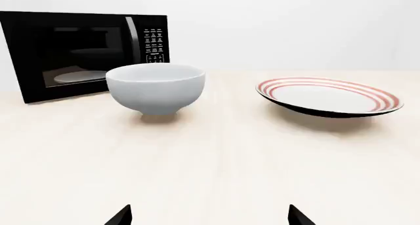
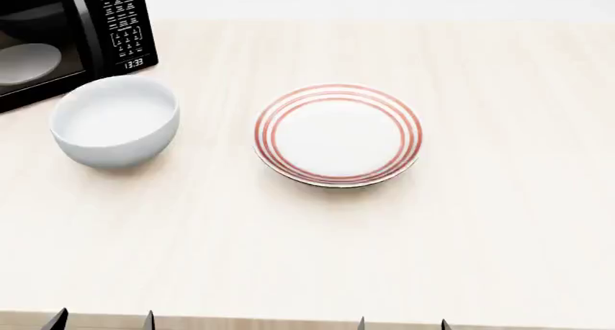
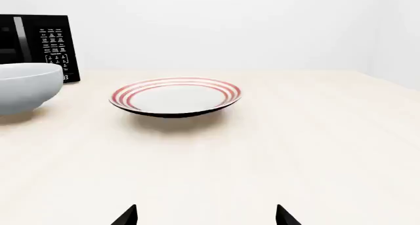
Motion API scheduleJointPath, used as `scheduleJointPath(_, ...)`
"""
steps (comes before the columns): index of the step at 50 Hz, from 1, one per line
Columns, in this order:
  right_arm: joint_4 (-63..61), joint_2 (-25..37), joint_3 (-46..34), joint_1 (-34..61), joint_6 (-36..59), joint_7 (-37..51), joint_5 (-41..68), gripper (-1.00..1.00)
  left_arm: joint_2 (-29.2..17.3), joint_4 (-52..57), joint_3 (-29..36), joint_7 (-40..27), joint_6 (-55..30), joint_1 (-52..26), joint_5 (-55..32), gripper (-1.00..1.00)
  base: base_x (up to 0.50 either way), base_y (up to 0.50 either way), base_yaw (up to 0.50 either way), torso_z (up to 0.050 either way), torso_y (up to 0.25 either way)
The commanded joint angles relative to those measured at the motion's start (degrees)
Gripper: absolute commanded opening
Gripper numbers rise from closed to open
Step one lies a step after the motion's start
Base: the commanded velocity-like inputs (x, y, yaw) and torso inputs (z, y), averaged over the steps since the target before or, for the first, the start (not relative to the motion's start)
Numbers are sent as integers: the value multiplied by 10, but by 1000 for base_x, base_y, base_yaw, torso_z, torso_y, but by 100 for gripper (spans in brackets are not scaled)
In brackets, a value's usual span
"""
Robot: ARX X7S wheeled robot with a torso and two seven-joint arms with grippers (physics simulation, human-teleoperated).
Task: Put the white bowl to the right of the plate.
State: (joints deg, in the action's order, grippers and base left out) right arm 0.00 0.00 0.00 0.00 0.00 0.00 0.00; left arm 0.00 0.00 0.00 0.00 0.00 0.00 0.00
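The white bowl stands upright on the table, left of the plate and just in front of the microwave. The plate has two red rings and lies flat at the table's middle. Both show in the left wrist view, bowl and plate, and in the right wrist view, bowl cut by the frame edge and plate. My left gripper and right gripper are at the near table edge, both open and empty, well short of both objects. Only their fingertips show.
A black microwave stands at the back left, its door shut, with a pale turntable disc inside. The light wooden table stretches bare to the right of the plate. A white wall lies behind.
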Motion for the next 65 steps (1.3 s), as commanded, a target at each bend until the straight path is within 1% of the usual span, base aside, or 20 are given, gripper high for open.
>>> scheduleJointPath(1,-5,12,-15,-1,4,15,12,100,-8,6,9,-9,-5,2,-8,100,0,0,0,0,0)
scheduleJointPath(5,-22,19,-28,-3,32,35,3,100,-17,8,20,-21,-12,1,-16,100,0,0,0,0,0)
scheduleJointPath(6,-36,20,-27,-1,71,31,16,100,-18,10,22,-24,-21,0,-18,100,0,0,0,0,0)
scheduleJointPath(7,-37,22,-29,1,74,35,14,100,-19,13,24,-27,-26,-1,-19,100,0,0,0,0,0)
scheduleJointPath(10,-55,28,-36,-1,88,50,0,100,-25,52,23,-29,-72,-7,-35,100,0,0,0,0,0)
scheduleJointPath(13,-97,35,-33,5,138,45,17,100,-33,85,28,-33,-116,-23,-37,100,0,0,0,0,0)
scheduleJointPath(15,-139,40,-30,11,161,52,15,100,-41,132,30,-33,-166,-41,-41,100,0,0,0,0,0)
scheduleJointPath(17,-193,41,-25,26,211,70,6,100,-47,167,33,-37,-203,-59,-37,100,0,0,0,0,0)
scheduleJointPath(21,-280,44,-15,46,297,71,22,100,-55,235,34,-30,-277,-88,-56,100,0,0,0,0,0)
scheduleJointPath(23,-310,44,-7,57,327,72,34,100,-59,257,33,-32,-304,-104,-60,100,0,0,0,0,0)
scheduleJointPath(28,-348,50,4,86,375,82,44,100,-66,284,29,-38,-340,-129,-66,100,0,0,0,0,0)
scheduleJointPath(30,-354,53,5,92,384,84,45,100,-68,293,26,-38,-348,-134,-71,100,0,0,0,0,0)
scheduleJointPath(31,-356,56,12,89,368,67,64,100,-69,296,24,-38,-348,-134,-73,100,0,0,0,0,0)
scheduleJointPath(33,-361,56,25,93,395,58,90,100,-70,300,21,-39,-349,-135,-78,100,242,301,0,0,0)
scheduleJointPath(39,-355,58,29,98,389,64,96,100,-73,301,20,-41,-339,-127,-82,100,403,411,0,0,0)
scheduleJointPath(45,-350,64,27,93,363,70,91,100,-75,300,22,-43,-334,-125,-86,100,478,274,0,0,0)
scheduleJointPath(65,-358,83,12,100,352,89,79,100,-83,307,29,-54,-334,-129,-95,100,500,14,0,0,0)
